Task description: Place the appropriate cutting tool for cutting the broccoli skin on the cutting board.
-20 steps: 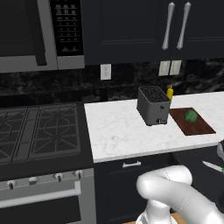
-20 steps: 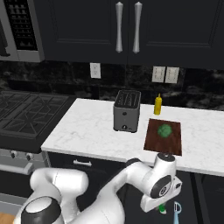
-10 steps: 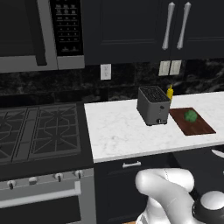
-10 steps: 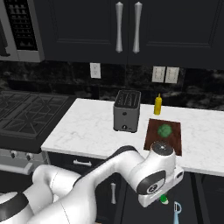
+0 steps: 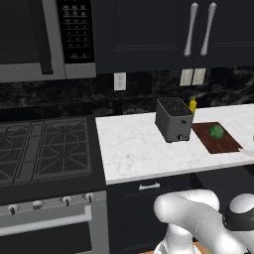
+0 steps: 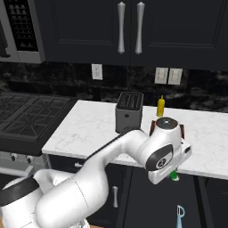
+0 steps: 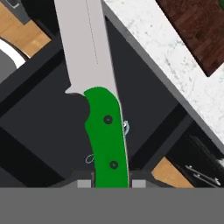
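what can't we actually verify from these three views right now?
- Finger contact: in the hand view the knife's green handle runs down to the bottom band, which hides the fingertips.
- Knife in the right base view: the hand covers all but a green end.
- Cutting board: mostly behind the hand there; the left base view shows it with the broccoli.
- Blade tip: cut off by the hand view's top edge.

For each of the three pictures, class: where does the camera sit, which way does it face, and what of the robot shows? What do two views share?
Left base view: behind the arm's left, facing the white marble counter; white arm lower right.
Right base view: behind its right, same counter; arm lower left.
Hand view: on the hand, along the green-handled knife in the gripper.
Shared: grey toaster, reddish-brown cutting board.
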